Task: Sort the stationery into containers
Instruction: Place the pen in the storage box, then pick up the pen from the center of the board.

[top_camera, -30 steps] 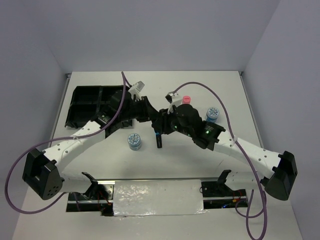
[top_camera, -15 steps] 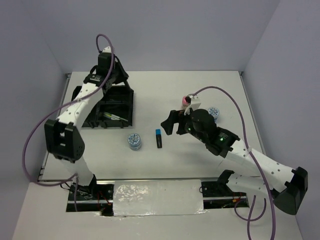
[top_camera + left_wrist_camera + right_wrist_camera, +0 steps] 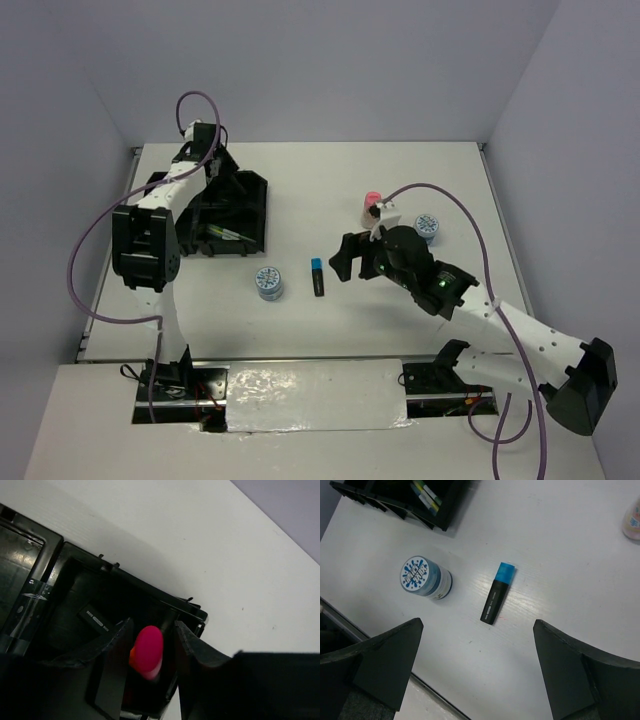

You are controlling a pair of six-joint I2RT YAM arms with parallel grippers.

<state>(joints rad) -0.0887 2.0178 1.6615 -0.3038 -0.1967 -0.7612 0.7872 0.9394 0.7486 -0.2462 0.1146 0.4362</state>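
Note:
The black compartment tray (image 3: pixel 160 195) sits at the far left, with thin yellow-green and white pens (image 3: pixel 228 233) in it. My left gripper (image 3: pixel 212 172) hangs over its far end. In the left wrist view a pink-capped marker (image 3: pixel 148 650) is between the fingers above a compartment of the tray (image 3: pixel 125 575), with a gap on its right side; the left gripper (image 3: pixel 152 630) is open. My right gripper (image 3: pixel 477 625) is wide open and empty above the table, just right of a blue-capped black marker (image 3: pixel 317 276), also seen at the marker (image 3: pixel 497 594).
A round blue-white tin (image 3: pixel 269 283) stands left of the blue-capped marker. A second tin (image 3: pixel 427 227) and a pink-capped bottle (image 3: pixel 373 205) stand at the right, behind the right arm. The tin (image 3: pixel 422 578) and tray corner (image 3: pixel 395 495) show in the right wrist view.
The left arm swung from the table's middle to the tray's far end and its jaws widened around the pink-capped marker. The right gripper opened wide and drew back to the right.

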